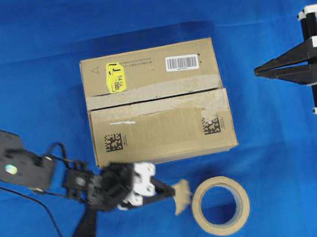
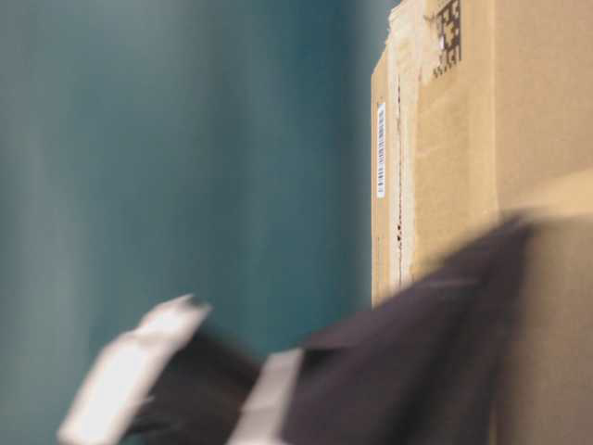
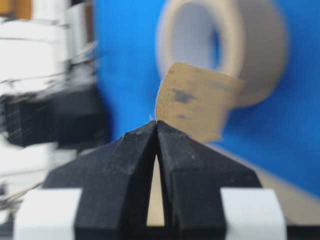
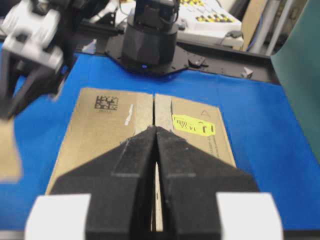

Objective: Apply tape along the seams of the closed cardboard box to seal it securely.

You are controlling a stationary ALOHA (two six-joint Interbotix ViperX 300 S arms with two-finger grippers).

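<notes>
Early stage: left pincer [image 1: 171, 192] clenched on the tape [image 1: 182, 196] piece beside the tape roll [image 1: 220, 206], off the cardboard box [image 1: 157, 103]; seam [image 1: 155, 99] not yet taped; right pincer [image 1: 257, 70] clenched, holding nothing.

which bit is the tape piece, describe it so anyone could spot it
Start at the cardboard box on the blue cloth, then drop below its lower right corner to the ring-shaped tape roll. Just left of it, the left gripper pinches the tape: small, flat, tan, no hole.
</notes>
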